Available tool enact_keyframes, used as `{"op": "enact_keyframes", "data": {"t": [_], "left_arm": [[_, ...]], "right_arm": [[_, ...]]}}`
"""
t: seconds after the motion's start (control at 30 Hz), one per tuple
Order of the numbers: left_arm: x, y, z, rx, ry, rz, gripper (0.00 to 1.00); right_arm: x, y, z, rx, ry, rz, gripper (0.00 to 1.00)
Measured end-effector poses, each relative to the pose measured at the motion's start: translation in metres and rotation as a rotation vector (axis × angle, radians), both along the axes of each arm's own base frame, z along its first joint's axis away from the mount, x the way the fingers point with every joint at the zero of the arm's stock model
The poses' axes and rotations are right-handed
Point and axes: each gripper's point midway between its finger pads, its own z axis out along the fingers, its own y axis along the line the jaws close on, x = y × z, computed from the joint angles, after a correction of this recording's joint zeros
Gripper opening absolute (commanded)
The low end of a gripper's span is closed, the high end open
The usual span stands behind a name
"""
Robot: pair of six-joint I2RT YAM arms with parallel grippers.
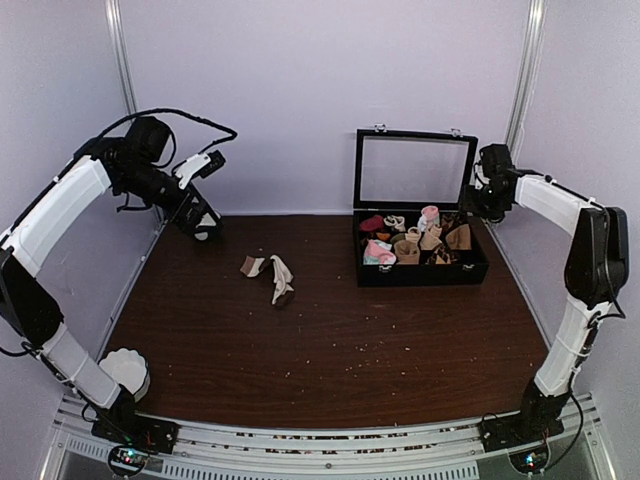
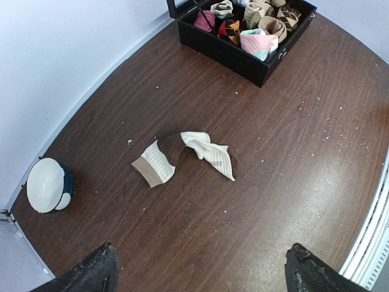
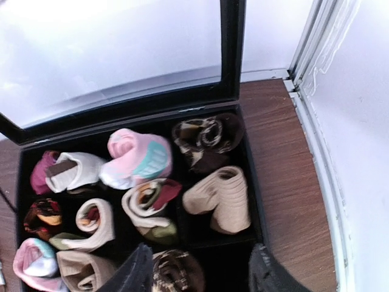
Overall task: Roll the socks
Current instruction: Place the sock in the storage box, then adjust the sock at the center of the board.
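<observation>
**Top external view**
- Socks (image 1: 272,276): tan and whitish. You will find them loose and unrolled on the table (image 1: 330,350), left of centre, the two touching.
- Left claw (image 1: 205,226): raised over the far left corner of the table, well apart from the socks. You cannot read its jaws from this view.
- Right claw (image 1: 480,207): held above the right end of the black box (image 1: 420,272).
- Black box: stands on the right half of the table with its lid (image 1: 415,170) upright. Its compartments hold rolled pairs (image 1: 380,250).
- White round object (image 1: 125,370): sits at the near left edge, beside the left arm.

**Left wrist view**
- Left claw: you see its two fingers at the bottom corners, spread wide. It is released, with nothing between them.
- Socks: they lie ahead in mid-frame. A ribbed piece with a tan end is on the left and a pale piece is on the right, and the two meet at the top.

**Right wrist view**
- Right claw: its fingers stand apart, released and grasping nothing. It hangs over the near row of the box.
- Rolled pairs: pink-and-white, beige ribbed and brown patterned, each in its own compartment.
</observation>
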Motion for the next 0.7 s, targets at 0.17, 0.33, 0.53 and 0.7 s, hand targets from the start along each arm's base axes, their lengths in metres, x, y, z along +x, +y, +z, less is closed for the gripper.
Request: {"op": "enact_keyframes", "data": {"t": [0.17, 0.33, 0.53, 0.7], "left_arm": [[0.005, 0.021, -0.006, 0.066, -0.044, 0.109, 0.98], [0.020, 0.051, -0.021, 0.139, -0.058, 0.211, 0.98], [0.018, 0.060, -0.048, 0.193, -0.030, 0.206, 0.98], [0.004, 0.060, -0.089, 0.225, 0.069, 0.165, 0.98]], "right_arm": [[-0.025, 0.051, 0.009, -0.006, -0.033, 0.110, 0.59], [-0.081, 0.184, 0.028, -0.036, -0.109, 0.395, 0.68], [-0.123, 0.332, 0.055, 0.018, -0.192, 0.658, 0.66], [-0.115, 0.425, 0.004, 0.054, -0.126, 0.745, 0.67]]}}
